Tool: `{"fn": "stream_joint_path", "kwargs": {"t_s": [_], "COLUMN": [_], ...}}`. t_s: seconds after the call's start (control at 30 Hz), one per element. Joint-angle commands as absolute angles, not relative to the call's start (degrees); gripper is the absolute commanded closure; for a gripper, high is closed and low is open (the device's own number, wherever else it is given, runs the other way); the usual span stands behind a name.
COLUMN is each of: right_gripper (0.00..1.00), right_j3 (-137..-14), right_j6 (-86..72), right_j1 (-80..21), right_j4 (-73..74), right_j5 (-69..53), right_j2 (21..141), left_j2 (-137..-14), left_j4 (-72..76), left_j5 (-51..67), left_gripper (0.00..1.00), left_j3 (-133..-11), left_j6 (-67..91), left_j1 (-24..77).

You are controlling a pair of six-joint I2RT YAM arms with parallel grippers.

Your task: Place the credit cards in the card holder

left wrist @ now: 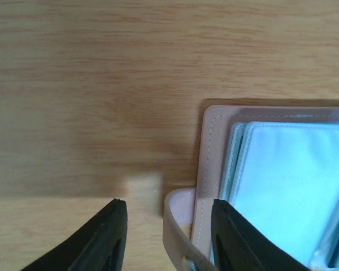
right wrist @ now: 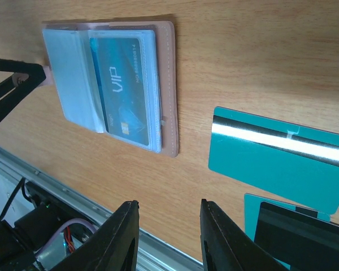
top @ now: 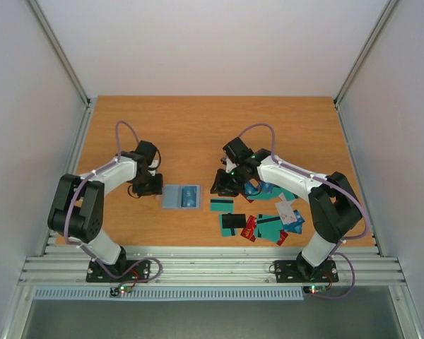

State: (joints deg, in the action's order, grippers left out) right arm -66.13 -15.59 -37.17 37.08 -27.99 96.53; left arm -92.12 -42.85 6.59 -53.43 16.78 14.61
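Currently the card holder (top: 181, 195) is lying open on the wooden table (top: 198, 127) between the two arms, clear pockets facing up, and a blue VIP card (right wrist: 124, 90) is already sitting in one pocket. The left gripper (left wrist: 168, 208) is hovering low at the holder's left edge with its jaws apart, straddling the pink closing strap (left wrist: 178, 228) without squeezing it. That placement is probably meant to steady the holder so it is not sliding while a card is being pushed in. The right gripper (right wrist: 166, 210) is hanging just right of the holder, jaws spread and carrying nothing, pointing down at bare wood. The other credit cards (top: 268, 220) are lying scattered on the near right, beside the right arm. One teal card (right wrist: 277, 161), stripe up, is lying nearest the holder and apart from the heap. Taking that one is looking like the easiest next move, since it is lying flat and alone.
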Motion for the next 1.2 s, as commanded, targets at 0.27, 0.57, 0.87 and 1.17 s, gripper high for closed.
{"fn": "stream_joint_path", "kwargs": {"t_s": [0.27, 0.57, 0.87, 1.17], "right_gripper": [0.67, 0.55, 0.51, 0.50], "right_j3": [-70.28, -69.77, -73.80, -75.91], "right_j6": [-15.89, -16.59, -12.47, -10.25], "right_j1": [-36.73, -34.86, -31.87, -31.79], "right_j4": [34.87, 26.69, 27.51, 24.58], "right_j5": [-29.76, -34.34, -35.65, -42.05], "right_j2": [103.69, 109.05, 114.78, 119.52], "left_j2": [-96.53, -98.34, -99.34, -100.06], "left_j4": [-38.14, -37.55, -38.68, -38.74], "left_j5": [10.39, 14.91, 15.77, 16.69], "left_gripper": [0.80, 0.93, 0.93, 0.93], "left_j3": [-54.94, -55.29, -55.90, -56.03], "left_j6": [13.85, 13.41, 12.75, 12.79], "left_j1": [14.77, 14.94, 15.16, 15.40]}}
